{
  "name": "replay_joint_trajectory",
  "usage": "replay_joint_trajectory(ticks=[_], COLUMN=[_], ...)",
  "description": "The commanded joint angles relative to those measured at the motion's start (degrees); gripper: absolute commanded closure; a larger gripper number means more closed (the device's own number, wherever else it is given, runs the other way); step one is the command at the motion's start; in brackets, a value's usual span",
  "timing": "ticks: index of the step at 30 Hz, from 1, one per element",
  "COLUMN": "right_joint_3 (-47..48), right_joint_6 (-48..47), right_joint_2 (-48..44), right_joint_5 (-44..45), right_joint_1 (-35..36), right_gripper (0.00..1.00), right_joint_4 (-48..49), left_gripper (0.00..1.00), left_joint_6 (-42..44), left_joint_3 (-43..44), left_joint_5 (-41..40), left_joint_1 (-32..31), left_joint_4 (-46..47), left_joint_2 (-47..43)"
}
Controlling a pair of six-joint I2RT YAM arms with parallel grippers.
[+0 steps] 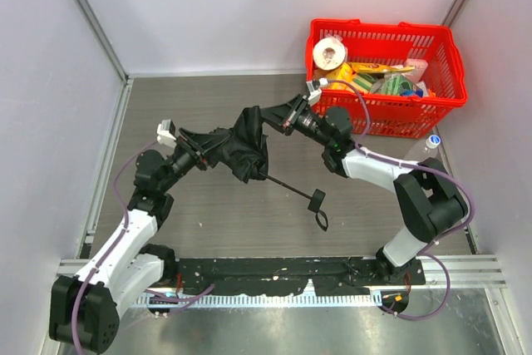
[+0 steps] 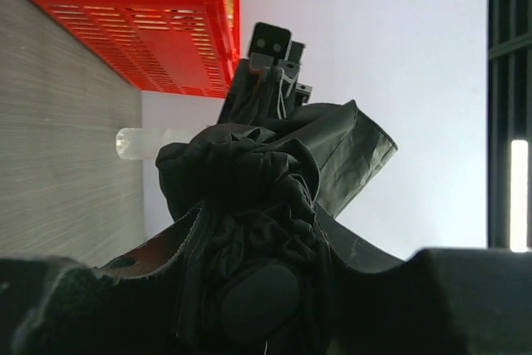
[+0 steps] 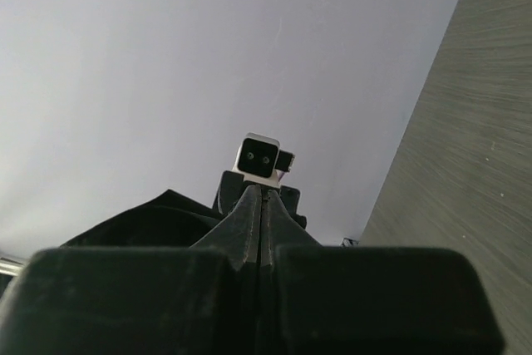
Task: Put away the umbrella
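Note:
The umbrella (image 1: 246,149) is a bundle of black fabric held above the table between both arms. Its thin shaft (image 1: 287,185) slants down right to the small handle (image 1: 317,199) and wrist loop (image 1: 321,220), hanging above the table. My left gripper (image 1: 205,152) is shut on the bunched fabric from the left; in the left wrist view the folds (image 2: 249,180) and a rounded black cap (image 2: 258,301) fill the space between its fingers (image 2: 366,243). My right gripper (image 1: 264,115) is shut, pinching a pulled-up edge of the fabric (image 3: 150,222) at its tips (image 3: 262,194).
A red basket (image 1: 455,72) full of packets and a tape roll (image 1: 329,53) stands at the back right, just behind the right arm. A clear bottle (image 1: 430,145) stands beside its front corner. Grey walls close in the table on the left, back and right.

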Motion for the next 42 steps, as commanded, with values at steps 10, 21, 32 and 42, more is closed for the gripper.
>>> replay_joint_trajectory(ticks=[10,21,32,42], right_joint_3=[5.62,13.44,21.09,23.91], right_joint_6=[-26.04,-41.18,-51.55,-60.08], right_joint_2=[-12.52,-14.38,-12.27,-7.86], right_joint_5=[17.78,20.97,11.30,9.43], right_joint_1=[-2.31,5.79,18.97,27.76], right_gripper=[1.00,1.00,1.00,1.00], right_joint_4=[-10.04,-14.82,-24.92,-34.07], left_gripper=[1.00,1.00,1.00,1.00], left_joint_6=[17.41,21.10,22.34,21.46], left_joint_3=[4.58,5.89,14.42,16.90], left_joint_5=[-3.86,-7.54,-16.42,-18.90], left_joint_1=[0.27,0.27,0.18,0.09], left_joint_4=[-48.23,-52.26,-63.26,-64.25], left_joint_2=[-4.64,5.56,17.34,19.54])
